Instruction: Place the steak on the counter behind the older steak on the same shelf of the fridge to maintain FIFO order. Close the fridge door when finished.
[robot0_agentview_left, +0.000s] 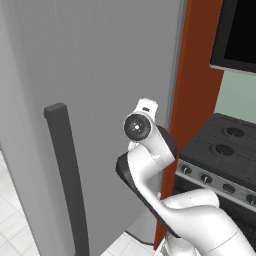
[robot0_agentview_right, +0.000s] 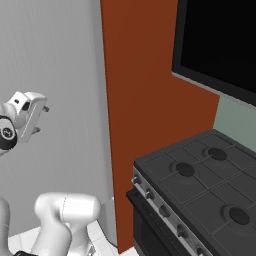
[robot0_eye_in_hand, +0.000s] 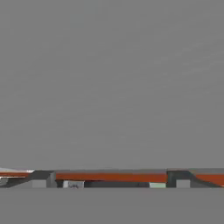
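Fridge door (robot0_agentview_left: 100, 75) fills frame left; gripper (robot0_agentview_right: 42, 119), at mid-left, faces it, fingers parted and empty; stove (robot0_agentview_right: 200, 185) lower right.

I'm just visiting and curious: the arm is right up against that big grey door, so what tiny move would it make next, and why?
Probably a short push forward. The fridge door still stands well open, its handle facing out, and the gripper sits right at the panel, so continued pushing would close it. Whether the fingers are open is unclear.
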